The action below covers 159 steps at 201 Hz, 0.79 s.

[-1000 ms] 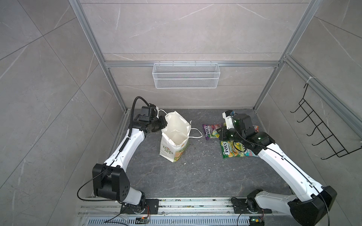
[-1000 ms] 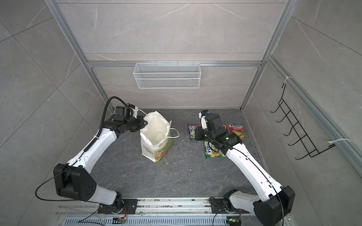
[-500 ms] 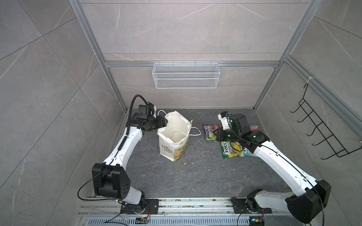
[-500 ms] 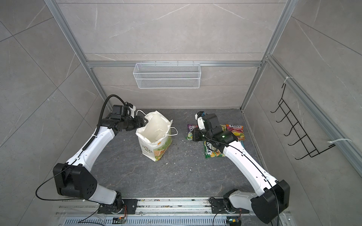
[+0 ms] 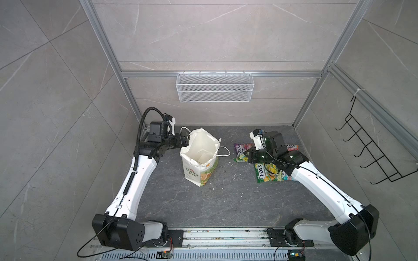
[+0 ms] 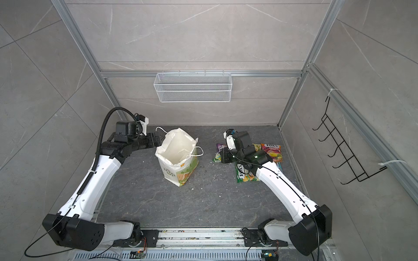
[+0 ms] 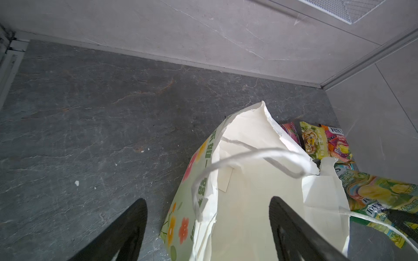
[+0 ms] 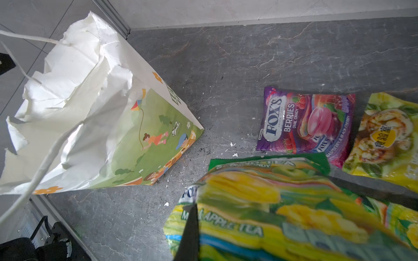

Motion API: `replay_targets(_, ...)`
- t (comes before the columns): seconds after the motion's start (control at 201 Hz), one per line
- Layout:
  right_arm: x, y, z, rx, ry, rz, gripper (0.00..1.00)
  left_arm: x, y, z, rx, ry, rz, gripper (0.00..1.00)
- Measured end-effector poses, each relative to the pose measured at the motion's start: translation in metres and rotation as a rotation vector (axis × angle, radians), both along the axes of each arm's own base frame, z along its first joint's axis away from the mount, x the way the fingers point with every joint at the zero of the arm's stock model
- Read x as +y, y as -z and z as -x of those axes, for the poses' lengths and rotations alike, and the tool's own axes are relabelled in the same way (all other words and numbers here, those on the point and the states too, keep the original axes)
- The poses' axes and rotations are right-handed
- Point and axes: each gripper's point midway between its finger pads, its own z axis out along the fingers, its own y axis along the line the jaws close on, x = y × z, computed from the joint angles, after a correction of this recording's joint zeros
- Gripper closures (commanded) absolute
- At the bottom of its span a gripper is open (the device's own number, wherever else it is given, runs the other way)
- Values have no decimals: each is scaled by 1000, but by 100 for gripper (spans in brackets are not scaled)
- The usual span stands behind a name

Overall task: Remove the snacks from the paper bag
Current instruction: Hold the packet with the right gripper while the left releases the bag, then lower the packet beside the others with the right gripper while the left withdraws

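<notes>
The paper bag (image 5: 200, 158) is seen standing upright on the table (image 5: 203, 203), near the back edge and left of the middle, its torn mouth gaping and no packet visible inside, though the bottom is partly hidden. The left gripper (image 5: 186, 138) is held released, jaws spread wide, just beside the bag's back-left rim and gripping nothing. The snacks are gathered toward the back right corner of the table: a purple packet (image 8: 305, 122), a yellow-green packet (image 8: 384, 135) and a red-pink packet (image 6: 271, 150) lie flat there, close together. The right gripper (image 5: 248, 156) is clenched above this group, and a green-yellow packet (image 8: 248, 192) appears to be pinched in it, raised and blurred close to the wrist camera. The packets are judged light, thin and floppy, with a glossy film likely to slip, so a hold on a sealed edge or corner would be the safest. The bag is judged flimsy and easily tipped or torn further; it would be best steadied by 1 side wall near the rim, or by a cord handle (image 5: 222, 151).
</notes>
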Motion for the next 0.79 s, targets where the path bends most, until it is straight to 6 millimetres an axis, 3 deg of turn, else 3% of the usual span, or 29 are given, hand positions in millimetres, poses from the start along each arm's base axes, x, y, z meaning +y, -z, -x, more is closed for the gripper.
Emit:
replay_targets(0.134,6,9,3,26,-49,9,100,3,-23,30,-129,28,12,19)
replay_targets(0.259,16,23,11,64,-119,30,100,-11,-37,70,-305,151,76,18)
replay_targets(0.468,51,57,33,143,-282,60,100,-51,3,123,-394,434,187,23)
replay_targets(0.597,58,77,35,192,-307,75,100,-66,35,149,-381,523,213,35)
replay_targets(0.672,59,82,31,197,-304,80,100,-68,38,163,-397,550,217,50)
replay_targets(0.791,61,84,25,179,-294,84,100,-70,28,178,-443,573,222,64)
